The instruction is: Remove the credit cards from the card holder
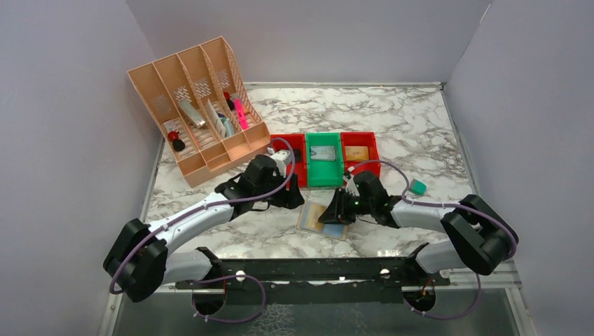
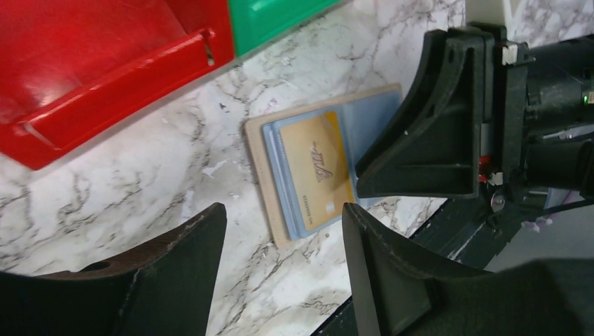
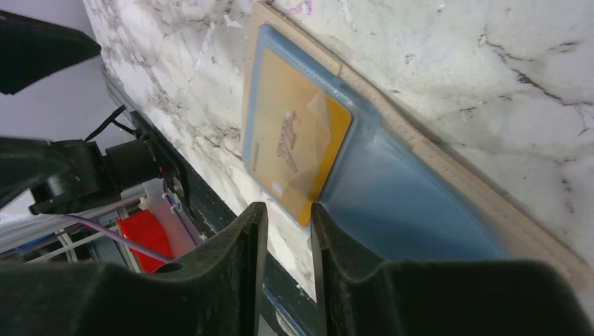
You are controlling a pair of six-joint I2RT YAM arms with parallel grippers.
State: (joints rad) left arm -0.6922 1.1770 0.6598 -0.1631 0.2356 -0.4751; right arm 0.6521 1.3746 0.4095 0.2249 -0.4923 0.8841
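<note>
Right, the card holder (image 1: 319, 222) lies opened out flat on the marble table (image 1: 420, 140), a little way in front of the green bin (image 1: 323, 176), on the side nearer the arm bases. Its pale blue inside faces up, with a tan border showing round the edge. Its long axis runs roughly parallel to the bin's front wall, slightly skewed. A gold card (image 2: 315, 171) sits in the panel to the left of the bin's centre, and its own long axis crosses the holder's.

The right gripper (image 3: 288, 213) is down on the holder, in front of the green bin. Its jaws are only narrowly apart, with the gold card's corner right at the gap. I cannot tell if it is pinching that card. The left gripper (image 2: 284, 213) hovers beside the holder, in front and to the left of the green bin, jaws spread wide with nothing between them.

Now the containers. The green bin holds a grey-blue card (image 1: 322, 152). The red bin (image 1: 371, 150) touching its right side holds an orange-tan card (image 1: 356, 152). Another red bin (image 1: 300, 164) touches its left side, partly hidden by the left arm. Behind and left of the green bin stands a peach desk organiser (image 1: 210, 157) holding a pink marker (image 1: 240, 113), a silver object (image 1: 191, 113) and other small bits.
</note>
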